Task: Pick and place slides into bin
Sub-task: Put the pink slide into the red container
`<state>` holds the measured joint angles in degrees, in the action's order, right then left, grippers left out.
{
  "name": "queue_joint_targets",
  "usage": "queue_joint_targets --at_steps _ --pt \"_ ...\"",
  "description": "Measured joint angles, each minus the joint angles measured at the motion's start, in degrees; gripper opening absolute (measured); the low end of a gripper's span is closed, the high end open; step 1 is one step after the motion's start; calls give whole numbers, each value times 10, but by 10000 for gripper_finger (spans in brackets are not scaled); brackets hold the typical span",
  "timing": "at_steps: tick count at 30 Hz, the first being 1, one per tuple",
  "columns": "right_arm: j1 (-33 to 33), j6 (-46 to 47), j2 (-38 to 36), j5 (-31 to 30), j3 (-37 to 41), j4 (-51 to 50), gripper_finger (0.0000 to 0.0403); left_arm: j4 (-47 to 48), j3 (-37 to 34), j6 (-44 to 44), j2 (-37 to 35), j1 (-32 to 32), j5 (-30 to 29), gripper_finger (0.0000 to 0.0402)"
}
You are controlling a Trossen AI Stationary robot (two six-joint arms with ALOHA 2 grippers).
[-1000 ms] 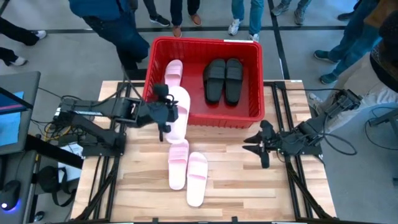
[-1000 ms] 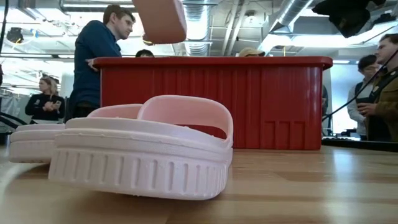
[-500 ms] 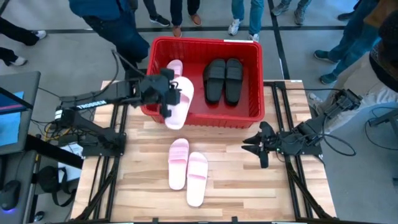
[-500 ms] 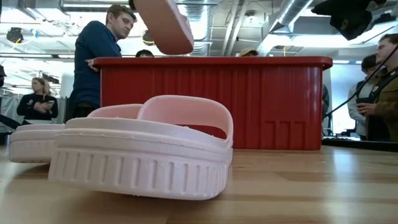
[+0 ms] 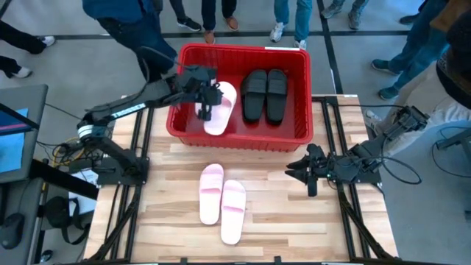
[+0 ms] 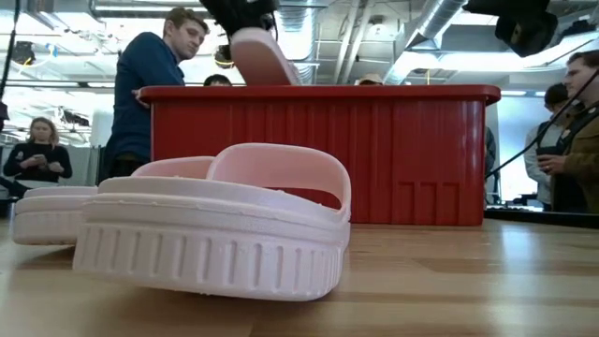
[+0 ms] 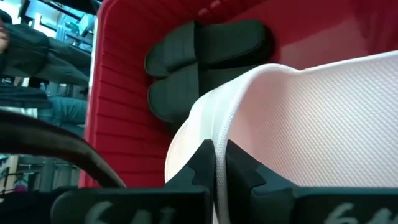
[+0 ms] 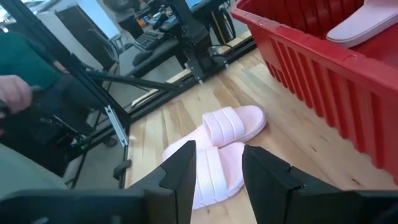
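Note:
My left gripper is over the red bin, shut on a pale pink slide. In the low view this slide hangs tilted above the bin's rim. Two black slides lie side by side on the bin's floor, to the right. Two more pink slides lie on their soles on the table, near of the bin. My right gripper is open and empty, high over the table to their right. My left gripper pinches a thin curved edge of the pink slide between its two fingers; it looks like the strap's edge. The fingers come from above and from the table's left. The slide hangs tilted below them, clear of the bin's floor and rim.
People stand around the table's far side and right side. Black arm frames run along the table's left and right sides. The wooden top is bare near and right of the two pink slides.
My left gripper has gone toward the table's far edge and a little right, carrying the pink slide from above the bin's near-left wall to over the bin's inside. The slide has stayed held and lifted, and it has turned somewhat.

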<state>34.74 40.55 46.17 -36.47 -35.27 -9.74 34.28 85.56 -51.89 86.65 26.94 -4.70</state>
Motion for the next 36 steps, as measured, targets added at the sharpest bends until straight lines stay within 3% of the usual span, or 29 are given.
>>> queue_joint_targets --at_steps 14,27,36 --pt "0 41 0 -13 0 2 118 -95 0 -29 129 90 44 0" --pt "-19 46 0 -13 0 0 118 -156 0 -18 170 143 67 0" --pt "-24 65 0 -11 0 0 118 -128 85 -6 244 144 70 0"
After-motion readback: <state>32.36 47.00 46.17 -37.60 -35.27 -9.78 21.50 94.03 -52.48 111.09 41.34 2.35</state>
